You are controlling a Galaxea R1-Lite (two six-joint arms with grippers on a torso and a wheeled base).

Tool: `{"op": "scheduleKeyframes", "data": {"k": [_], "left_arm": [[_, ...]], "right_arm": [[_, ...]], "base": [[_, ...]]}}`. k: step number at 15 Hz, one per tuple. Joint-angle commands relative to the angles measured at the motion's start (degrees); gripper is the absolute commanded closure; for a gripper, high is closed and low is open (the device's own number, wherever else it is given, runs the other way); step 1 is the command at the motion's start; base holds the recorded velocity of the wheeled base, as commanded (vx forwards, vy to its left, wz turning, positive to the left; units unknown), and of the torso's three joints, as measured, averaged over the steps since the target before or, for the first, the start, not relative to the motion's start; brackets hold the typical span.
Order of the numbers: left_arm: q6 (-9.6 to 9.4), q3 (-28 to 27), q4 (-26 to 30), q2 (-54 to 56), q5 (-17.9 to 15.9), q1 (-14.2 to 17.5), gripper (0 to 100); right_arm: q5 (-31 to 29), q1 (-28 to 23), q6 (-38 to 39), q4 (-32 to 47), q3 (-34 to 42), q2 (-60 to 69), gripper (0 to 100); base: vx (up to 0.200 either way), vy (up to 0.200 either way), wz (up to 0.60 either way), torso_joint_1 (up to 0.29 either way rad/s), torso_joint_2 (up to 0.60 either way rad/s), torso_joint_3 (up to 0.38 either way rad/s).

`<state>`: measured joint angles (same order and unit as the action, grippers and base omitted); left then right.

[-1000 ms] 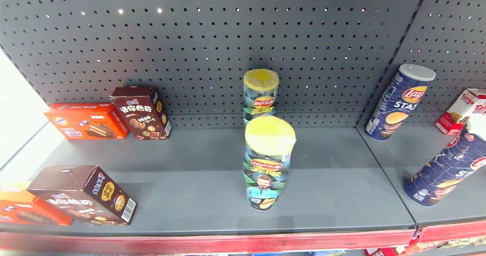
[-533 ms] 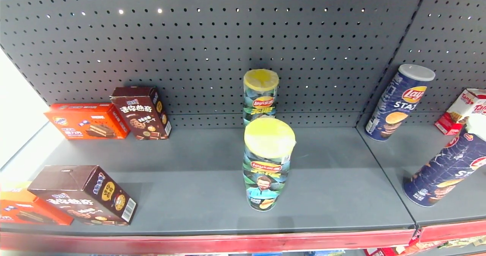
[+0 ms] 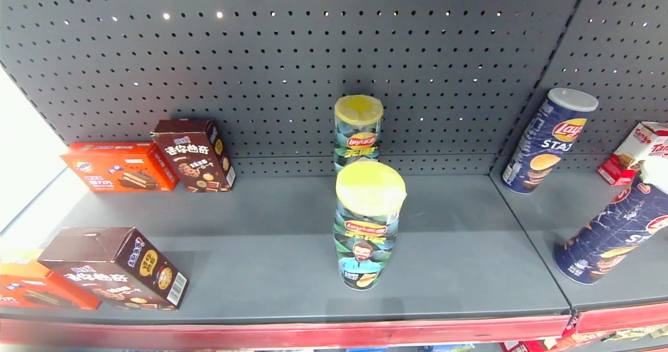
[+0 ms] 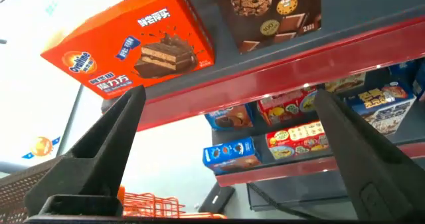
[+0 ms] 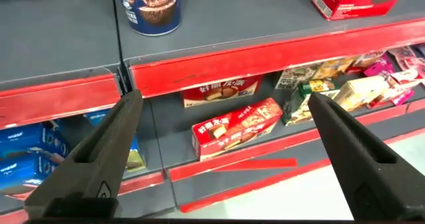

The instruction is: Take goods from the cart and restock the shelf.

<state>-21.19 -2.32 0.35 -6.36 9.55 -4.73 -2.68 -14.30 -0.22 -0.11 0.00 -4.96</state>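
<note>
Hanging low before the shelf (image 3: pixel 250 279): L gripper (image 4: pixel 229 94) and R gripper (image 5: pixel 224 99), both w/ jaws spread wide, nothing held. Stocked so far, head view: two yellow-lid chip cans (image 3: pixel 368 226) at centre, one behind the other; cookie boxes (image 3: pixel 193 156) at 9–10 o'clock; blue cans (image 3: pixel 548 143) at 3 o'clock. Lots of bare deck betw. groups, so prob. mid-task. Left to do: fetch more from orange wire mesh, prob. the cart (image 4: pixel 149 203).

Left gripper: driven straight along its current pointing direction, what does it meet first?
Probably the red front edge of the grey shelf: the open left gripper centres on it, just below the orange cardboard cake box. Depth is unclear; slightly lower it would enter the bay beneath.
</note>
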Motion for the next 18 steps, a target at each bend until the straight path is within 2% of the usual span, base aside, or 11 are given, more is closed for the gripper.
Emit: {"op": "scheduleKeyframes", "data": {"k": [1, 7, 9, 10, 11, 12, 13, 14, 15, 17, 18], "left_arm": [[0.09, -0.1, 0.1, -0.2, 0.0, 1.0, 0], [0.27, 0.0, 0.1, 1.1, 0.0, 1.5, 0], [3.96, 0.2, -0.1, 1.7, -0.9, 1.5, 0], [4.75, 0.2, -0.1, 1.7, -2.4, 1.5, 0], [4.93, 0.6, -0.6, 1.7, -5.7, 1.5, 0], [5.81, 0.8, -1.1, 1.8, -11.9, 1.5, 0], [8.53, 1.0, -1.0, 1.8, -15.1, 1.6, 0], [15.39, 1.2, -0.7, 1.8, -20.7, 1.8, 0], [16.88, 1.1, -0.7, 1.9, -24.1, 1.8, 0], [17.67, 1.2, -1.0, 1.9, -25.0, 1.8, 0], [17.76, 1.3, -1.2, 2.0, -20.8, 2.3, 0]], "right_arm": [[0.0, 11.0, 0.0, 0.4, 0.0, 0.1, 0], [0.3, 13.6, 0.1, 0.0, 0.0, 5.0, 0], [0.3, 13.6, 0.1, 0.0, 0.0, 5.0, 0], [0.3, 13.6, 0.1, 0.0, 0.0, 5.0, 0], [0.3, 13.6, 0.1, 0.0, 0.0, 5.0, 0], [0.3, 13.6, 0.1, 0.0, 0.0, 5.0, 0], [0.3, 13.6, 0.1, 0.0, 0.0, 5.0, 0], [0.3, 13.6, 0.1, 0.0, 0.0, 5.0, 0], [0.3, 13.6, 0.1, 0.0, 0.0, 5.0, 0], [0.3, 13.6, 0.1, 0.0, 0.0, 5.0, 0], [0.3, 13.6, 0.1, 0.0, 0.0, 5.0, 0]], "base": [[0.000, 0.000, 0.00, 0.000, 0.00, 0.000], [0.000, 0.000, 0.00, 0.000, 0.00, 0.000], [0.000, 0.000, 0.00, 0.000, 0.00, 0.000], [0.000, 0.000, 0.00, 0.000, 0.00, 0.000], [0.000, 0.000, 0.00, 0.000, 0.00, 0.000], [0.000, 0.000, 0.00, 0.000, 0.00, 0.000], [0.000, 0.000, 0.00, 0.000, 0.00, 0.000], [0.000, 0.000, 0.00, 0.000, 0.00, 0.000], [0.000, 0.000, 0.00, 0.000, 0.00, 0.000], [0.000, 0.000, 0.00, 0.000, 0.00, 0.000], [0.000, 0.000, 0.00, 0.000, 0.00, 0.000]]}}
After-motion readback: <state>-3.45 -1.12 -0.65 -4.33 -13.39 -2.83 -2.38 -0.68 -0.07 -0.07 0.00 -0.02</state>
